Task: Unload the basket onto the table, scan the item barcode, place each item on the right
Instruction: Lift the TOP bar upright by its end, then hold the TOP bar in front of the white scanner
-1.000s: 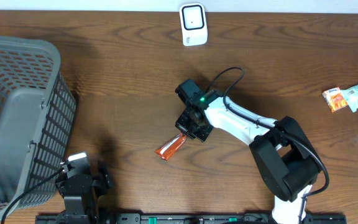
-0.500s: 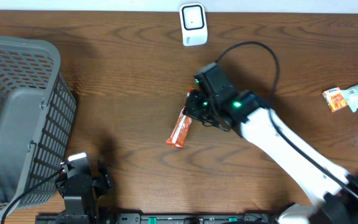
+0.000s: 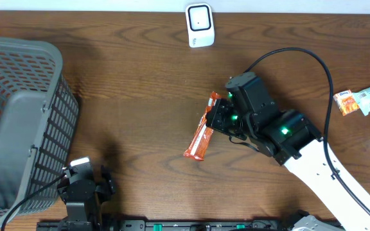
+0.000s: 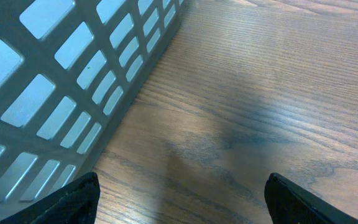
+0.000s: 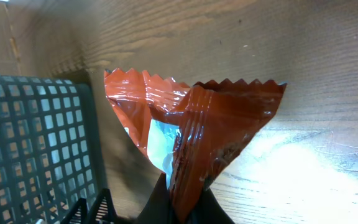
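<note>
Pinched shut on one end of the orange snack wrapper near the table's centre, the right gripper seems at the presenting step, and next must face the barcode toward the white scanner at twelve o'clock, while the left gripper rests spread at seven o'clock.

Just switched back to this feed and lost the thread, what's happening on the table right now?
The right end effector is shut on one end of an orange snack wrapper, holding it over the middle of the table, some way short of the white scanner at the far edge. The scan isn't done yet by the look of it. The left end effector is open and empty, parked beside the grey basket.
</note>
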Controlling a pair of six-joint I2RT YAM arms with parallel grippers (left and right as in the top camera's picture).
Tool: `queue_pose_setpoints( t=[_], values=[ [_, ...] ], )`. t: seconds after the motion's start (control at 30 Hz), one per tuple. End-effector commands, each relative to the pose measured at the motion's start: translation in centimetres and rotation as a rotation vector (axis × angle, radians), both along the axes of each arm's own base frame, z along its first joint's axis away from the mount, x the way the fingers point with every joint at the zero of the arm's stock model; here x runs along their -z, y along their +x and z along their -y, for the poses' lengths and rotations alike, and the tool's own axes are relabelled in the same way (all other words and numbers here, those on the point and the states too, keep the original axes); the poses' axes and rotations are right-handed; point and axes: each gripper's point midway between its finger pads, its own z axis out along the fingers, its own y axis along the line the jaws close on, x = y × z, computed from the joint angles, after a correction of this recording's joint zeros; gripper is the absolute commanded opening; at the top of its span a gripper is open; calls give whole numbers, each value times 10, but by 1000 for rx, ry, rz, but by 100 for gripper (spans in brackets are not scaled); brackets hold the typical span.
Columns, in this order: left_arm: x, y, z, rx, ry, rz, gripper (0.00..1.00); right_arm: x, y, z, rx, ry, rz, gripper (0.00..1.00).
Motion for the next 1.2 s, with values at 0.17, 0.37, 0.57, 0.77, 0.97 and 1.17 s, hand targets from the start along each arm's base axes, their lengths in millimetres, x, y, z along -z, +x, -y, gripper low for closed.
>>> queue_pose_setpoints(
  t=[0.17, 0.37, 0.57, 0.77, 0.97, 1.17],
  values=[
    [9, -5, -1, -9, 2, -35, 85, -4, 0, 5, -35, -24, 34, 1],
    [9, -5, -1, -9, 2, -36, 85, -1, 34, 40, -69, -367, 288, 1],
    [9, -5, -1, -9, 3, -36, 85, -6, 94, 86, 171, -779, 494, 1],
    [9, -5, -1, -9, 2, -35, 85, -21, 167, 63, 119, -967, 759, 1],
    [9, -5, -1, -9, 3, -36, 85, -48, 231, 37, 195, -1035, 1091, 1],
    [9, -5, -1, -9, 3, -36, 85, -44, 263, -1, 27, -1064, 1449, 1]
  ],
)
